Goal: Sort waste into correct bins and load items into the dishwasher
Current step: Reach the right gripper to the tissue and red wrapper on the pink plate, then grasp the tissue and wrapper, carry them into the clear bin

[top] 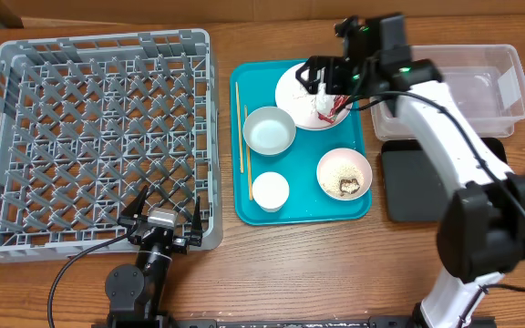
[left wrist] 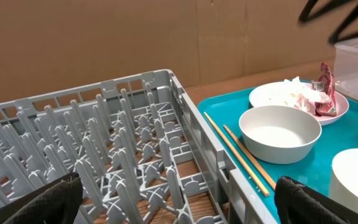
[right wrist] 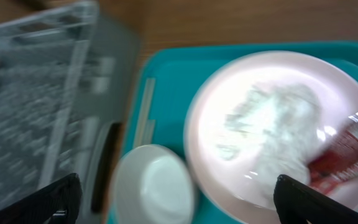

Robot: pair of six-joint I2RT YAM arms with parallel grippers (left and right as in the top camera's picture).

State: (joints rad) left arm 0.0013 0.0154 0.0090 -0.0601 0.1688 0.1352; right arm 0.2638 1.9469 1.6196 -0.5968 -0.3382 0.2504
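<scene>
Paper [left wrist: 296, 94], wrapper [left wrist: 325, 91] on white plate [left wrist: 265, 95]

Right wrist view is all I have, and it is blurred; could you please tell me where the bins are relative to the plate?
Observer: The clear tub stands beyond the right edge of the teal tray, level with the plate, and the black tray lies just in front of it.
Operator: Thank you. Is there a dish on the teal tray that I cannot see?
Observer: Yes, a second bowl at its near right corner holds rice and a brown lump.
Operator: And where is the left gripper?
Observer: The left gripper is open at the near wall of the dish rack.
</scene>
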